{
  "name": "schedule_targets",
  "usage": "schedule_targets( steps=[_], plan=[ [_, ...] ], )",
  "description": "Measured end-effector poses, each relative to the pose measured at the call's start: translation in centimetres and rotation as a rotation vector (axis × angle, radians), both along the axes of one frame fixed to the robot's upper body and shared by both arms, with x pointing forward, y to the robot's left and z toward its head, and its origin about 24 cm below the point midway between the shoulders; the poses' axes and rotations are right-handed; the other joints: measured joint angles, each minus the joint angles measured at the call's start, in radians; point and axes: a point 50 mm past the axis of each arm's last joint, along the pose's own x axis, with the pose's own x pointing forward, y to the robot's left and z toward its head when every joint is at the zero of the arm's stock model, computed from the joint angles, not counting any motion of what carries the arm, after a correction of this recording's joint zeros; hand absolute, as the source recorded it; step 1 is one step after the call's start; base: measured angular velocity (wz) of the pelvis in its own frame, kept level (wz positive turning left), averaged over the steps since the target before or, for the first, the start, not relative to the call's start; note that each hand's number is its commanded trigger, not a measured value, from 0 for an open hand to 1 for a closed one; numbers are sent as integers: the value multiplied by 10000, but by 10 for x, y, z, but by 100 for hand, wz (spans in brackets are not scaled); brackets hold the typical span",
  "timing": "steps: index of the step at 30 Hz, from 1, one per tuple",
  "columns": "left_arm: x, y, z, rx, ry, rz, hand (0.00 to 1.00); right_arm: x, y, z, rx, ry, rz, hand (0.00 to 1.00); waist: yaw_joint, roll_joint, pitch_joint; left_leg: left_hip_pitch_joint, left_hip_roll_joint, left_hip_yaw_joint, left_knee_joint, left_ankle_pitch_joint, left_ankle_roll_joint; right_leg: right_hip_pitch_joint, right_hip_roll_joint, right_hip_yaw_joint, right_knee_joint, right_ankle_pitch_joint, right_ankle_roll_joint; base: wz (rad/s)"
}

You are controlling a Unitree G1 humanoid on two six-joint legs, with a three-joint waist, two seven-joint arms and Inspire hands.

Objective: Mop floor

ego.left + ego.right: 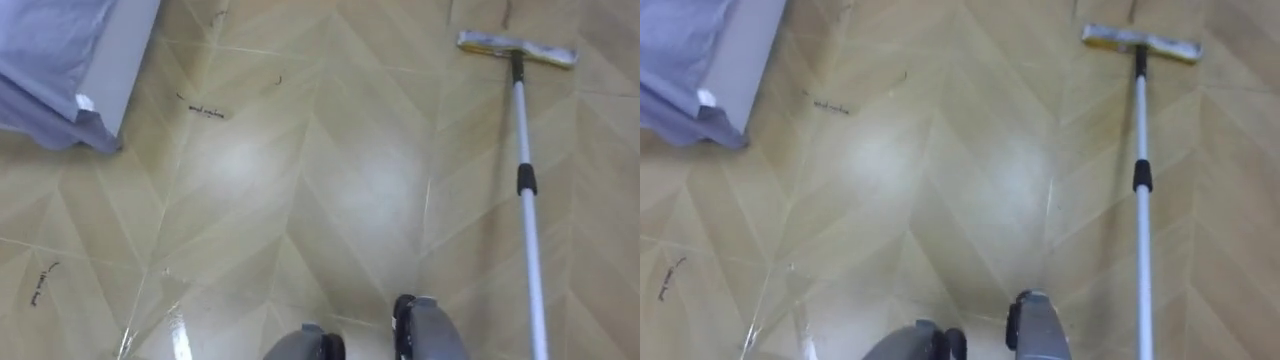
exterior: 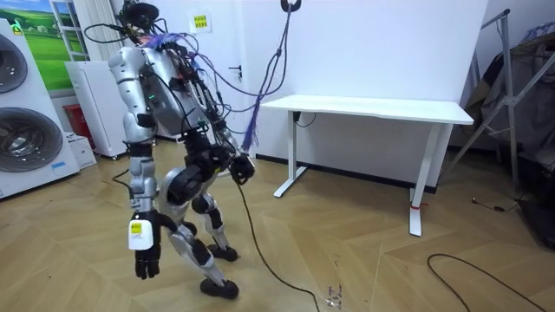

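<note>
A flat mop lies on the wooden floor to my right. Its yellow-grey head [image 1: 517,47] rests far ahead, and its white pole [image 1: 527,210] with a black collar runs back towards me to the view's lower edge. In the room view I stand with bent knees near the white appliances, my torso about upright. My right hand [image 2: 146,257] hangs low beside my leg with relaxed fingers, holding nothing. My left hand [image 2: 241,166] is held in front of my hips, a dark shape.
A bed with a grey-blue sheet [image 1: 60,70] fills the far left corner ahead. Black marks [image 1: 205,110] dot the floor. In the room view there are a white desk [image 2: 373,108], washing machines [image 2: 26,113] and cables on the floor [image 2: 486,269].
</note>
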Motion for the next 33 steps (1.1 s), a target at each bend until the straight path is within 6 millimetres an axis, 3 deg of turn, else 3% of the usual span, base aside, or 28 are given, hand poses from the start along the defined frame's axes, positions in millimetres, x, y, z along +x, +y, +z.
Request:
schedule_targets(
  steps=[1,2,3,5,6,7,8,10,12,13,14,15,16,17,18,19,20,21,22,23,26,28,29,30,31,32,33],
  plan=[
    [-2,2,0,80,101,122,0,10,-1,2,-8,-118,60,100,94,-98,3,-255,92,-10,741,325,-177,52,75,-1,251,-218,-86,-69],
    [-7,6,1,196,214,514,0,34,-3,7,23,-429,294,100,256,-377,-4,-732,143,39,2017,1271,-333,73,178,166,792,-638,-189,-37],
    [-6,9,1,169,92,830,0,63,-8,16,-7,-1015,469,100,322,-713,69,-1243,148,13,3005,2421,-517,131,226,223,1163,-958,-289,-23],
    [5,11,4,133,-360,969,0,105,-17,34,-132,-2165,649,100,457,-903,109,-2003,143,-165,4038,3770,-815,186,400,192,1460,-1228,-487,-11],
    [13,12,5,154,-619,970,0,129,-23,48,-194,-3068,730,100,645,-982,155,-2543,167,-357,4497,3777,-849,227,543,133,1555,-1353,-637,-16],
    [16,14,6,191,-715,952,0,139,-25,53,-196,-3421,837,100,774,-1033,186,-2790,177,-384,4752,3721,-817,276,577,135,1602,-1426,-687,-17],
    [18,17,8,271,-781,927,0,153,-25,61,-110,-3902,1010,100,921,-1226,263,-3190,182,-374,4846,3523,-722,422,644,164,1566,-1544,-697,-4],
    [17,20,8,257,-688,781,0,161,-25,65,112,-4264,956,100,1009,-1353,313,-3514,205,-330,4119,3164,-668,728,675,154,1429,-1749,-621,3],
    [13,17,8,-104,-708,624,0,147,-26,58,353,-4063,629,100,1147,-1293,289,-3136,446,-105,1124,2700,-510,1207,680,155,990,-1969,-407,6],
    [14,17,8,-181,-745,583,0,141,-25,54,437,-3939,565,100,1152,-1253,279,-2963,516,-55,195,2629,-456,1361,676,153,825,-2003,-350,7],
    [9,16,6,-361,-629,454,0,126,-22,46,596,-3553,497,100,1122,-1141,241,-2549,576,-56,-1597,2395,-345,1731,630,135,380,-2078,-194,9],
    [3,16,5,-482,-402,286,0,104,-22,36,735,-3046,293,100,1052,-1037,160,-2315,599,153,-2339,2141,-39,2103,489,135,21,-2174,19,20],
    [3,15,5,-533,-352,196,0,91,-23,31,785,-2774,159,100,963,-990,101,-2185,536,305,-2359,1966,168,2253,375,138,-13,-2250,153,52],
    [3,11,4,-650,-325,37,0,62,-27,24,734,-2215,-211,100,688,-792,37,-1946,166,367,-2321,1641,502,2423,136,278,261,-2248,286,61],
    [3,8,3,-685,-332,-42,0,44,-29,20,675,-1879,-399,100,558,-727,19,-1758,-93,398,-2307,1484,649,2392,-22,470,715,-2117,474,84],
    [4,2,2,-764,-354,-195,0,3,-33,15,507,-1007,-682,100,353,-503,-106,-1399,-542,407,-2230,1170,953,2174,-191,823,1823,-1482,762,73],
    [6,-4,1,-833,-434,-377,0,-38,-31,11,466,-22,-893,100,235,-220,-284,-1050,-781,411,-2157,848,1162,1925,-243,1108,2834,-435,863,55],
    [8,-9,1,-882,-717,-387,0,-68,-28,10,427,648,-1139,100,105,57,-335,-689,-892,387,-2173,608,1291,1722,-197,1289,3522,502,937,22],
    [14,-9,3,-774,-1110,-376,0,-86,-22,9,449,1007,-1309,100,-170,243,-304,-428,-961,324,-2273,438,1365,1388,-176,1285,4015,712,1008,0],
    [19,-7,5,-506,-1386,-328,0,-91,-15,6,478,1174,-1351,100,-407,348,-245,-259,-1087,68,-2391,419,1383,874,-106,1239,4325,658,974,-5],
    [26,-8,6,-323,-1715,-242,0,-91,7,-3,819,1247,-1271,100,-551,426,-151,75,-1121,-503,-2688,417,1367,61,256,1238,3853,486,950,-54],
    [19,-16,3,-560,-1586,74,0,-77,16,-7,947,1199,-905,100,-444,461,-81,693,-1119,-1050,-3145,332,1196,74,279,1130,1733,207,936,-106],
    [12,-17,1,-560,-1393,180,0,-55,15,-8,888,1038,-534,100,-382,425,3,941,-1127,-1404,-3236,319,1161,298,279,968,167,95,847,-112],
    [8,-16,1,-502,-1283,236,0,-45,14,-7,826,966,-324,100,-356,363,42,1006,-1140,-1570,-3216,330,1121,468,324,837,-510,90,837,-131],
    [-2,-11,0,-226,-927,428,0,-9,13,-5,662,622,249,100,-305,148,151,1095,-1246,-1883,-2982,338,884,847,339,579,-1711,225,768,-113],
    [-9,-5,0,-57,-585,673,0,24,8,2,386,244,767,100,-331,-55,200,934,-1286,-1905,-2421,274,504,1141,267,406,-1695,510,556,-96],
    [-9,-4,0,-8,-500,739,0,40,4,6,163,-67,976,100,-312,-85,216,802,-1257,-1892,-2106,260,254,1211,152,161,-1616,414,509,-36]
  ],
)
